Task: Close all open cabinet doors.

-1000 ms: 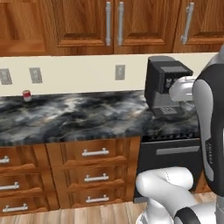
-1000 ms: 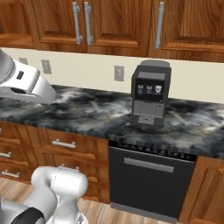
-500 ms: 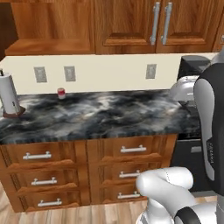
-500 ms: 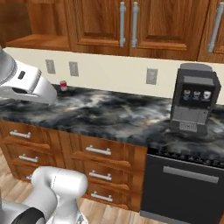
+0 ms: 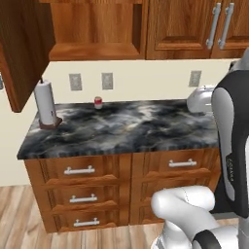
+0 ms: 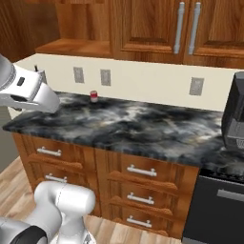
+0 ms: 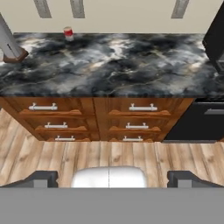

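One cabinet door (image 5: 20, 51) stands open at the upper left, swung out toward me over the end of the counter. Beside it the open cabinet (image 5: 97, 29) shows a bare wooden shelf, also seen at the top left from the other side (image 6: 78, 28). To the right, two cabinet doors (image 5: 182, 24) (image 6: 143, 24) with long silver handles are shut. My gripper (image 7: 112, 180) hangs back from the counter, looking down at the drawers and floor. It is open, its dark fingertips (image 7: 41, 179) wide apart with nothing between them.
A black marbled counter (image 5: 126, 127) carries a paper towel roll (image 5: 44, 103) at its left end and a small red can (image 5: 98, 102) by the wall. A black coffee machine (image 6: 236, 114) stands at the right above a black appliance front (image 6: 219, 205). Drawers (image 7: 57, 116) fill the base.
The whole picture has slid right, so the base has driven left along the counter. The open door and paper towel roll have come into view; the coffee machine has gone to the right edge.
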